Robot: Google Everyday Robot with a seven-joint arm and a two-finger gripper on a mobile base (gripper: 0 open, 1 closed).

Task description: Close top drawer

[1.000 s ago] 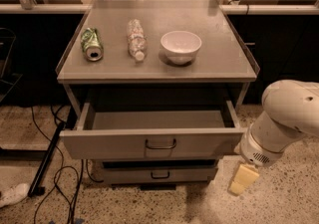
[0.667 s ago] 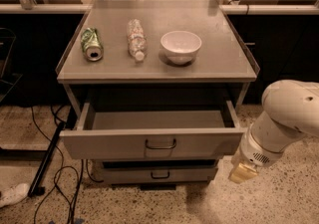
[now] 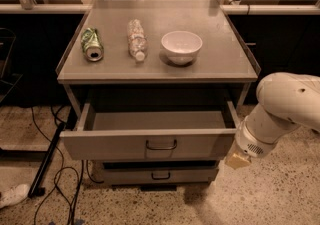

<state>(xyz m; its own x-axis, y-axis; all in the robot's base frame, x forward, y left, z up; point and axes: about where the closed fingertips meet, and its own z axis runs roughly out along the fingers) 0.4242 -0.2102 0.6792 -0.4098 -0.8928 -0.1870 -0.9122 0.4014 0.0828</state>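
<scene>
I can't tell from this view whether the gripper (image 3: 239,159) is spread or closed; all I get is its pale yellowish tip below the white wrist. It sits low at the right end of the top drawer (image 3: 115,144), just beside the front's right corner. Whether it touches the panel I cannot tell.

Over the last second the tip has drifted slightly left, toward that corner. The arm (image 3: 285,104) above it has hardly shifted. The drawer itself has not moved: it is still pulled well out from the cabinet, its grey interior bare, with the small loop handle (image 3: 161,145) in the middle of the front and well left of the gripper.

I read this as the approach stage, with the push itself not yet started. The gripper is off to one side of the front, so a shove from there could skew the drawer on its runners; I'd want contact nearer the handle.

Beneath it, the lower drawer (image 3: 160,174) looks slightly ajar. On the cabinet top (image 3: 220,66) lie a green can (image 3: 92,44) and a plastic bottle (image 3: 136,39), both on their sides, with a white bowl (image 3: 181,46) upright to their right. Cables (image 3: 55,179) trail over the floor to the left.
</scene>
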